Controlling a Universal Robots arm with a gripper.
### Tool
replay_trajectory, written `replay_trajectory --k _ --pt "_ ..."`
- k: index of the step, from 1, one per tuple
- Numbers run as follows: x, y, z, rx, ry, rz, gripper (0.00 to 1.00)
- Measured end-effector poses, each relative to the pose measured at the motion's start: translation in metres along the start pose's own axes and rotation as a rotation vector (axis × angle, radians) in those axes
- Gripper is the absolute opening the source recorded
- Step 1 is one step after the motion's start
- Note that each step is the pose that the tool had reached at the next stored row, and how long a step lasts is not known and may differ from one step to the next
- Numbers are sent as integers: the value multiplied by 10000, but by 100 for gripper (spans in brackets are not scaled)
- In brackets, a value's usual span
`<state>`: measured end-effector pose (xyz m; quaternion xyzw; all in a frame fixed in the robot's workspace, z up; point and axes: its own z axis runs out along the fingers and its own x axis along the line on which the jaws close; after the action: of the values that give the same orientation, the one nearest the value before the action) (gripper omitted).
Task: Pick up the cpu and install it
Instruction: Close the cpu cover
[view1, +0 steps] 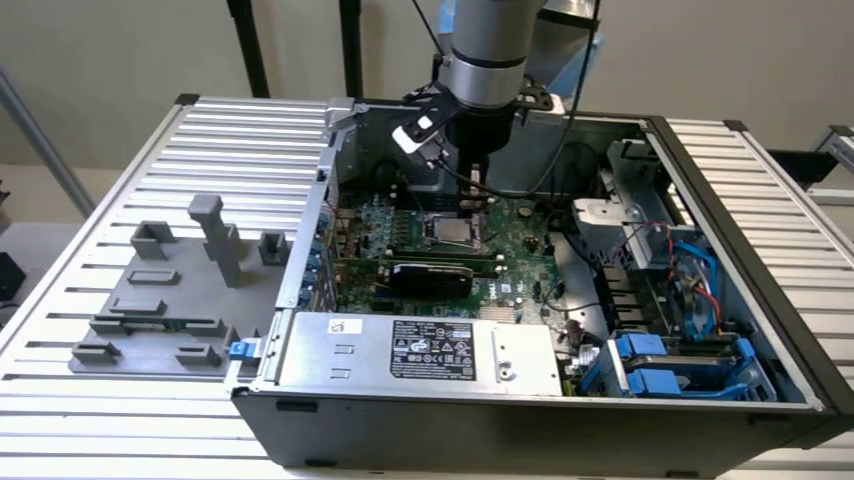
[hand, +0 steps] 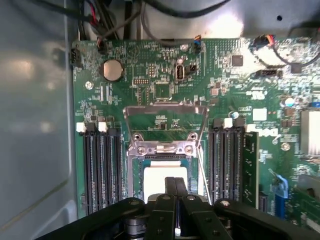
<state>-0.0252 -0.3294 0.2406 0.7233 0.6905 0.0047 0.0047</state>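
Clenched claw (hand: 176, 182), both fingers (hand: 170, 190) pressed together with nothing between them, hanging low inside the open computer case (view1: 534, 425). Directly under the claw tips: the cpu (hand: 155, 182), lying flat inside the socket (hand: 136, 175), its pale top partly covered by the fingers. Cannot tell if touched by the tips or only just below them.

As for progress, judged far along: picking up apparently finished, chip apparently laid in its place and no longer gripped. Left undone, as far as visible: the load plate (hand: 165, 107) just beyond the claw, standing raised on its hinge, not yet folded over the chip. Seemingly square in its frame, though not possible to confirm fully, because of the fingers in front.

From the wrist view: the fine things close around the claw, namely the memory slots (hand: 100, 170) on both sides of it and the round coin battery (hand: 112, 70) further beyond the load plate. From the exterior view, in exchange: the arm (view1: 487, 50) standing upright over the motherboard (view1: 521, 290), the black expansion card (view1: 427, 272) and the power supply (view1: 414, 350) nearer to the camera than the claw, and the grey fixture blocks (view1: 174, 290) well apart from the claw, outside the case on the worktop (view1: 94, 420), to the exterior view's left
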Motion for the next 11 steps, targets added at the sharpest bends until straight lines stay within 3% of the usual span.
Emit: replay_trajectory --k 6,11 --pt "-26 204 -245 116 -6 0 11" --pt "-18 432 -303 155 -1 0 11"
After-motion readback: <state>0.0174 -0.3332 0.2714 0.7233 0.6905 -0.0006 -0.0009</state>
